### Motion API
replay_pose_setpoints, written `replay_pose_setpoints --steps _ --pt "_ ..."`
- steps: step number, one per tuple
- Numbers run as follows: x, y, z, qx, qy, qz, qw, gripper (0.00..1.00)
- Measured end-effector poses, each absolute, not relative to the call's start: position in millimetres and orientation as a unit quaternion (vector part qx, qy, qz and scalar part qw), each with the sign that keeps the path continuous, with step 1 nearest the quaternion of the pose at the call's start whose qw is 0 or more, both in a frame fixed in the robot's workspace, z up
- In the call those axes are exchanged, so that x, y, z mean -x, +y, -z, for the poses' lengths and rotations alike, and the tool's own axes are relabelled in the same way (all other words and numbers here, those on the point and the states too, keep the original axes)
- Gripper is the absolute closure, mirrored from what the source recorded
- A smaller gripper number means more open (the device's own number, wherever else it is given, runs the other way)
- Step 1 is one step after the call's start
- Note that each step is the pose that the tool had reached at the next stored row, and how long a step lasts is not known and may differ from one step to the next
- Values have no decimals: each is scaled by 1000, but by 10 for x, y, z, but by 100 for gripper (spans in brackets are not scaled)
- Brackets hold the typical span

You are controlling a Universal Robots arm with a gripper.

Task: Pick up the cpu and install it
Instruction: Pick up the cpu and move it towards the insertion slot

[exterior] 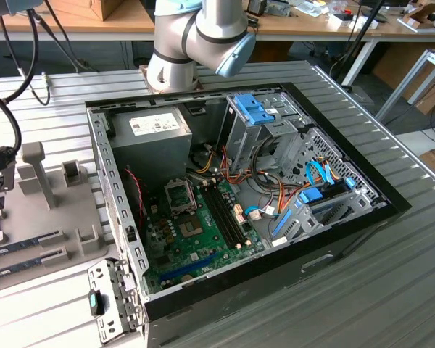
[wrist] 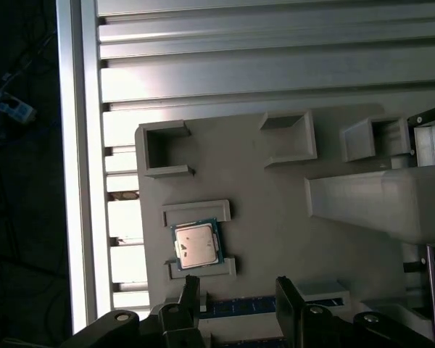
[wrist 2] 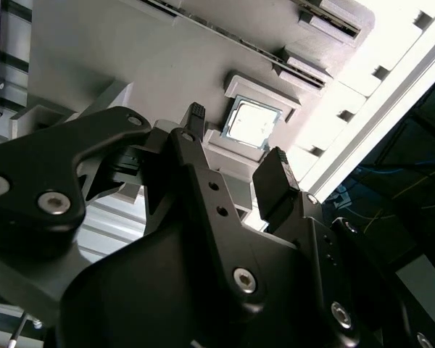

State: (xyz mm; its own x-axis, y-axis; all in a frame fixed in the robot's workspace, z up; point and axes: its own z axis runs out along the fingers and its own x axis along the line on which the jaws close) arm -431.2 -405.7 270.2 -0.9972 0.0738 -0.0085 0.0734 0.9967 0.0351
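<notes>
**Gripper [wrist: 239, 299] open over cpu [wrist: 196, 244], nothing held**

Exterior view, L to R. At the exterior view's left edge the gripper hangs over the grey tray [exterior: 65, 217]. The tray lies on the ribbed bench [exterior: 391, 290], toward that same side. It carries upright posts and, by its edge nearer the camera, two memory sticks [exterior: 25, 246] standing on edge. Mid-bench is the open computer case [exterior: 348, 225] w/ the green motherboard [exterior: 196, 239] on its floor. The metal-framed socket [exterior: 180, 196] is near the board's far left corner and the power supply [exterior: 148, 134] is behind it. The drive cage [exterior: 264, 119] is toward the exterior view's right.

Both wrist views: cpu sits flat, metal lid up, in its nest on the tray btwn two small brackets [wrist: 197, 212]. The nest is close to the tray edge that runs along the bench rim. Fingers [wrist: 191, 293] stand apart, wider than the chip and clear of it, no contact. Cpu not lifted, install not begun.

Handling (judgement):
- Very light, stiff and thin, so little grip force is needed.
- The lid looks smooth, so prob. slippery. Expect a slip or tilt if pinched off-centre.
- The underside contacts and the socket are the fragile parts. Avoid dragging or dropping, keep it level.
- Take hold on two opposite board edges, on the sides the brackets leave free. Those sides appear to line up w/ the finger gap.
- There is little edge height to catch, so the fingertips must sit low, almost at the tray face.
</notes>
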Motion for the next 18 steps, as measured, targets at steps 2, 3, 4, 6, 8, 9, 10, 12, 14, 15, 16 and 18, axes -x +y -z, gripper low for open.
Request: replay_pose_setpoints --steps 2,3,4,6,8,9,10,12,14,15,16,18 --pt "4315 -4057 -2701 -37 999 -17 5 46" --pt "4317 -4057 -2700 -37 999 -17 5 46" --pt "4318 -4057 -2700 -37 999 -17 5 46" --pt "4320 -4057 -2699 -37 999 -17 5 46" --pt "4323 -4057 -2698 -37 999 -17 5 46" --pt "4334 -4057 -2687 -37 999 -17 5 46" --pt "4346 -4057 -2679 -37 999 -17 5 46" --pt "4349 -4057 -2679 -37 999 -17 5 46" --pt "4353 -4057 -2678 -37 999 -17 5 46" --pt "4369 -4057 -2672 -37 999 -17 5 46" --pt "4387 -4057 -2668 -37 999 -17 5 46" --pt "4389 -4057 -2667 -37 999 -17 5 46"
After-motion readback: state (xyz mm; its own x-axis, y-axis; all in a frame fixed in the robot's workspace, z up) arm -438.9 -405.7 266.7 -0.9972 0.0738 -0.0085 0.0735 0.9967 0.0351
